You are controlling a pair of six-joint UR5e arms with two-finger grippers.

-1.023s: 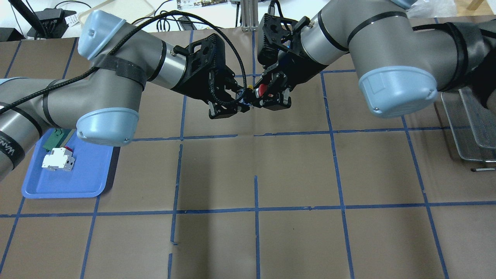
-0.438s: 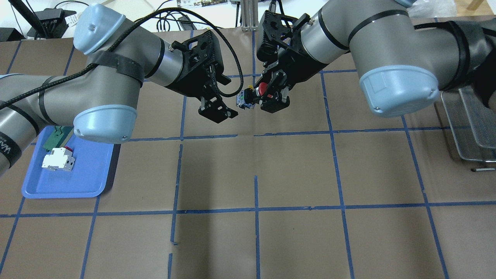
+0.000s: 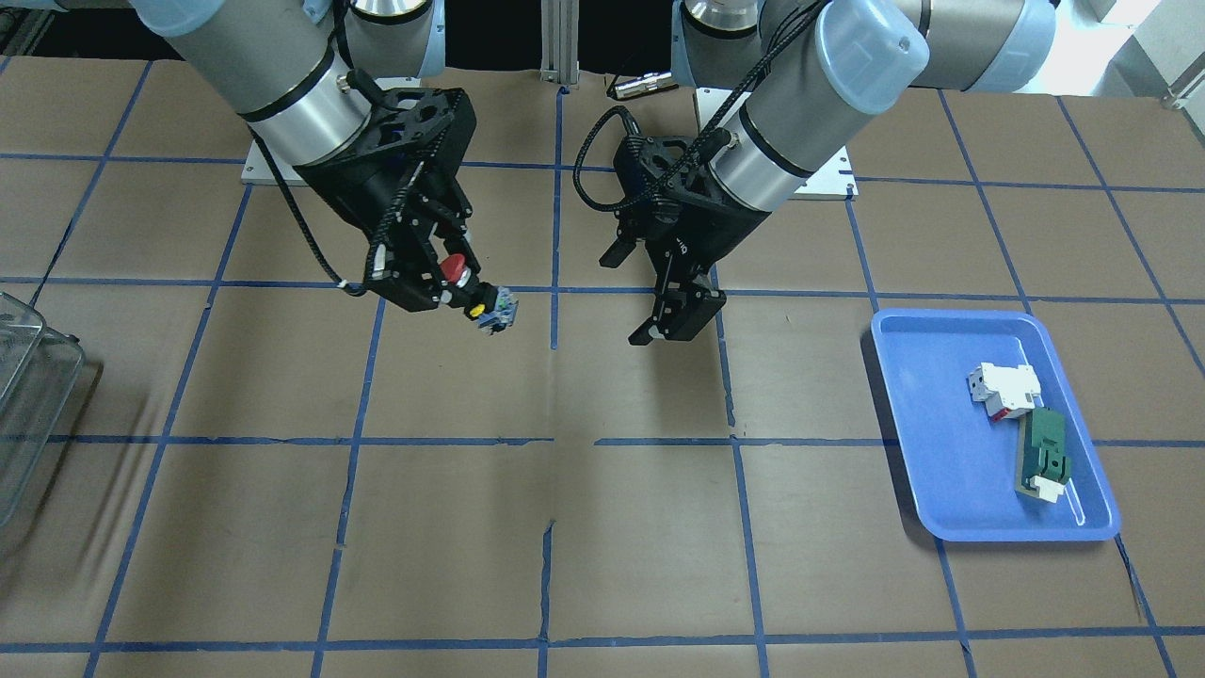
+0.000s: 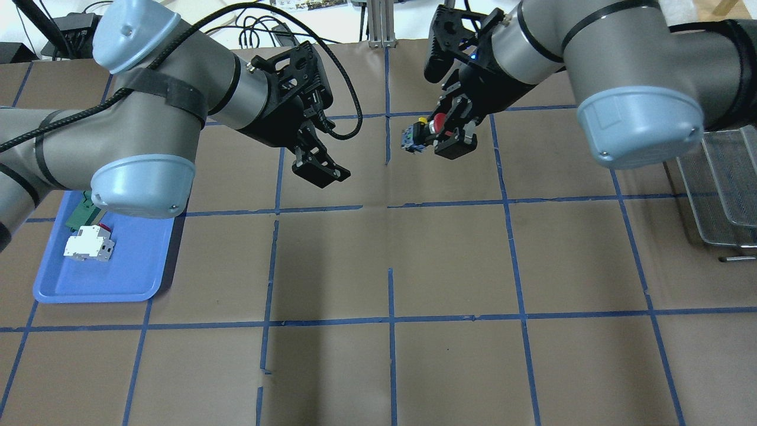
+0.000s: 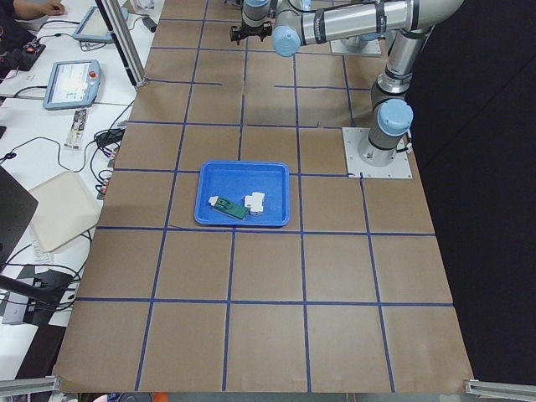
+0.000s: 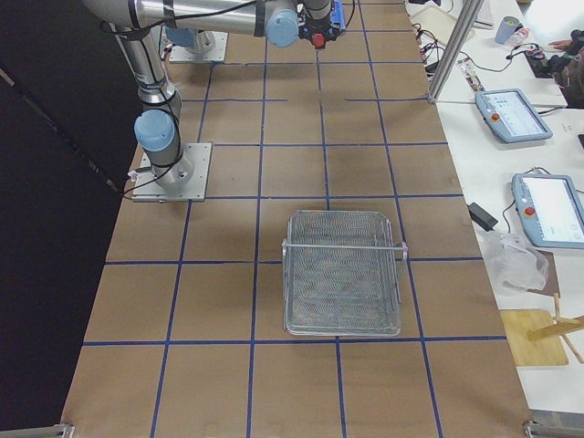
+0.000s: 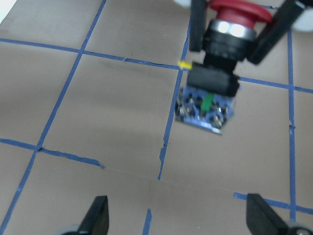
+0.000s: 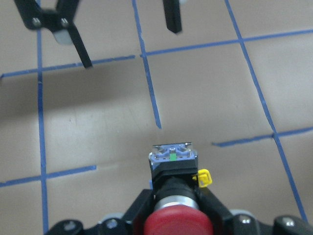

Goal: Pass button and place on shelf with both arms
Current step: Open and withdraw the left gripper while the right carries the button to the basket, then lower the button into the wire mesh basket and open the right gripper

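The button, with a red cap, a black body and a yellow-and-blue rear block, is held above the table by my right gripper, which is shut on its cap end. It also shows in the front view, the right wrist view and the left wrist view. My left gripper is open and empty, a short way to the left of the button. Its fingertips stand wide apart in the left wrist view.
A blue tray at the left holds a white-and-red block and a green-and-white flat part. A wire mesh shelf basket stands at the right table edge and also shows in the right view.
My left gripper has let go of the button and drawn back to the left. My right gripper has carried the button to the right and farther back.
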